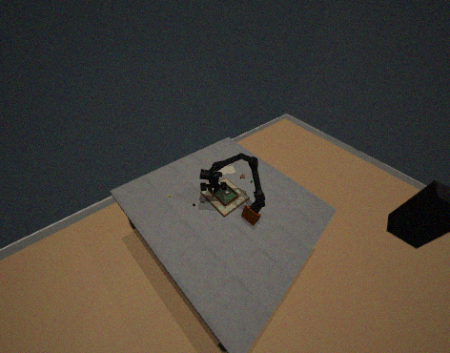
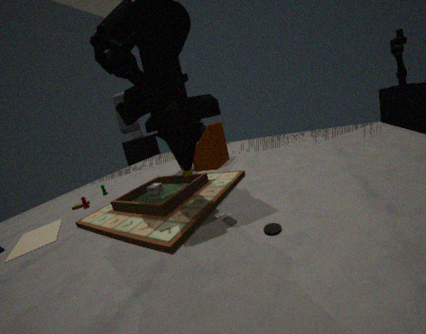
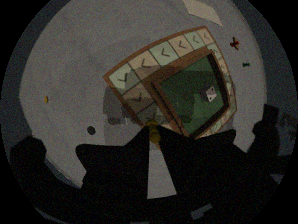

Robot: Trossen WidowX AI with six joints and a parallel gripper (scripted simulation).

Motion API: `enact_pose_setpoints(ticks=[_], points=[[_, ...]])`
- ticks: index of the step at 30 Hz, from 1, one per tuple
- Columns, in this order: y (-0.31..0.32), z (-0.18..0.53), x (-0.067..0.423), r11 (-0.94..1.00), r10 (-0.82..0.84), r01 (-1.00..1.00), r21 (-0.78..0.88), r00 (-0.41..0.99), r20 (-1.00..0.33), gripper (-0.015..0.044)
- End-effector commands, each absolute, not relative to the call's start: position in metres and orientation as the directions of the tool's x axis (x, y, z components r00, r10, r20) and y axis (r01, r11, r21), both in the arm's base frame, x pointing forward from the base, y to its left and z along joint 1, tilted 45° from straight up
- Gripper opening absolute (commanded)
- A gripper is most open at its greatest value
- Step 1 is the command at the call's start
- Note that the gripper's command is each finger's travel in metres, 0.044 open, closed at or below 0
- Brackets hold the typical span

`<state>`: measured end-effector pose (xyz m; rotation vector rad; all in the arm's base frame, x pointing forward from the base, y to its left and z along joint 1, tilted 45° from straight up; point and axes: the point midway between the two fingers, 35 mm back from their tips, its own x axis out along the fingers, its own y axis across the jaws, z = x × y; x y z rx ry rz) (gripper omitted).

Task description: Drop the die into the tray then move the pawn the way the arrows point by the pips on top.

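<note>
Pawn (image 2: 187,171) (small, yellowish) is pinched in the gripper (image 2: 186,166), jaws nearly closed on it, tips pointing straight down. It hangs just over the board (image 2: 162,239) edge on the far side of the dice tray (image 2: 146,208), the side toward the black disc. Can't tell whether it touches the square yet.

Die (image 2: 155,189) lies inside the tray on the green felt, so the roll looks done; top pips too blurry to read.

Vertical grip probably keeps the fingers off the tray wall while the pawn goes down on a ring square. Wrist view shows the pawn (image 3: 154,137) between the dark fingers, board and tray just beyond.

Spare pawns, card and black disc are well away from the tray.
</note>
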<state>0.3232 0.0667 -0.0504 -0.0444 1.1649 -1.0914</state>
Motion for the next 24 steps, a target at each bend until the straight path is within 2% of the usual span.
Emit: enact_pose_setpoints(ticks=[1,24], points=[[0.063,-0.054,0.313,0.521,-0.7,0.665,-0.534,-0.025,-0.714,0.0],[0.031,-0.087,0.31,0.52,-0.702,0.665,-0.535,-0.024,-0.712,0.0]])
